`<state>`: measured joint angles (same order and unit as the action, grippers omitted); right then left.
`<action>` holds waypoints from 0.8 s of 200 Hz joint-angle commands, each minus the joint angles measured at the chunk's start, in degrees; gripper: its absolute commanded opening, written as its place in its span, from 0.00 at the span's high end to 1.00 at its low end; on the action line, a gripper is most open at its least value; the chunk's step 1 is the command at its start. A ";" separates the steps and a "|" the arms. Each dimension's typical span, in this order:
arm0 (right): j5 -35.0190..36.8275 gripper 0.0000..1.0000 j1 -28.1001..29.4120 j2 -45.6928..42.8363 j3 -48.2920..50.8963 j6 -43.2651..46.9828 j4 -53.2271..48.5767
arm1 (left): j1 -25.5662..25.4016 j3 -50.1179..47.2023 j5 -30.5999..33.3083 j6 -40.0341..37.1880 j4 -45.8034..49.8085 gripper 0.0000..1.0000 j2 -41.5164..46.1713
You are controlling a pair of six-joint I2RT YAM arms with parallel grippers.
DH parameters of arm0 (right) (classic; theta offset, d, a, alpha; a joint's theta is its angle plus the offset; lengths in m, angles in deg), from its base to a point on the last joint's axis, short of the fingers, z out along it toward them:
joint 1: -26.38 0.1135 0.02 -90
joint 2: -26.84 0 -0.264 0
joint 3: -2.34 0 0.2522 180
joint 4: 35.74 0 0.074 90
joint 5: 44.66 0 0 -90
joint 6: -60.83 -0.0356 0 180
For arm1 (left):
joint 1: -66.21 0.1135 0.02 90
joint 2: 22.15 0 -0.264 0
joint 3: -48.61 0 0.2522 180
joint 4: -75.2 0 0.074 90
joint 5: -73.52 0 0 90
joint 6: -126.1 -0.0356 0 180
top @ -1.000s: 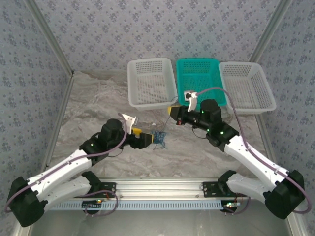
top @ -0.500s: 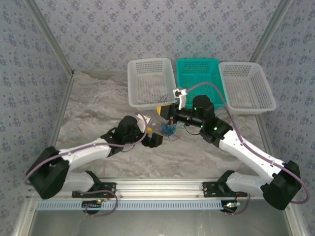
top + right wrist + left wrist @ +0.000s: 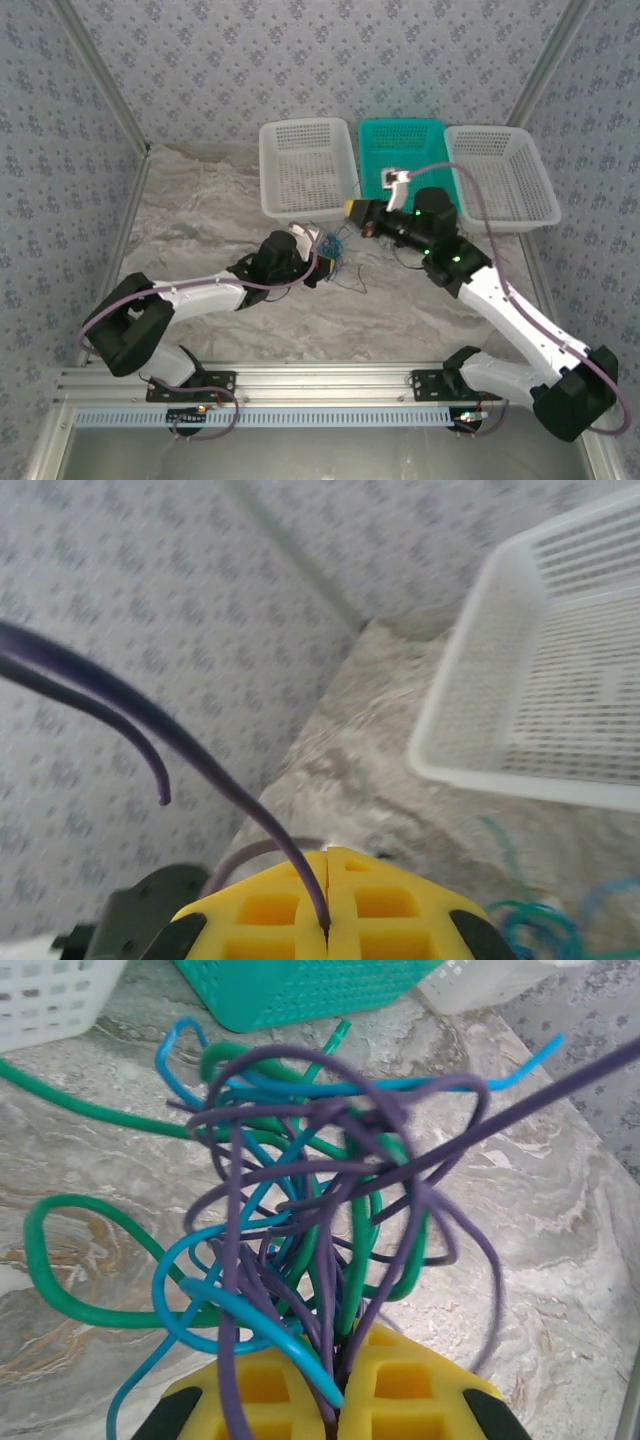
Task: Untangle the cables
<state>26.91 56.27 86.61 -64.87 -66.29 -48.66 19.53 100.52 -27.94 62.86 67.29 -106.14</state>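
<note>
Nearest you, your left gripper (image 3: 340,1365) holds its yellow padded fingers pressed together on the root of the tangled wad of thin blue, green and dark purple wires (image 3: 320,1190). The wad fans out from the pads just above the grey marbled tabletop (image 3: 560,1230), around the middle of the table and well ahead of the arm bases, with a few loops trailing down towards the surface. A little farther out, your right gripper (image 3: 327,885) is also closed, clamped on a single dark purple strand (image 3: 210,760) that leads straight back towards the wad. You look to be at the step of drawing that one strand out while the left side anchors the knot. The next move calls for a slow, steady separation of the two arms along the strand's own line. Watch whether it slides free or cinches the tangle. If it cinches, let go and take a looser loop. Farthest back stand the white perforated plastic basket on the left (image 3: 305,124), the teal perforated plastic basket (image 3: 402,122) and the white perforated plastic basket on the right (image 3: 490,130), probably where freed wires belong.
</note>
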 commanded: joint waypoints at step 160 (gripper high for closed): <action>2.26 1.00 -38.57 -13.67 -0.52 -15.63 -12.19 | 12.07 -14.55 21.85 14.14 33.59 1.00 14.65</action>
<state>16.68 21.76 75.20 -62.86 -80.85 -76.77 23.95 94.27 -23.35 77.11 73.58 -91.80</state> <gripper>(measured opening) 0.053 0.066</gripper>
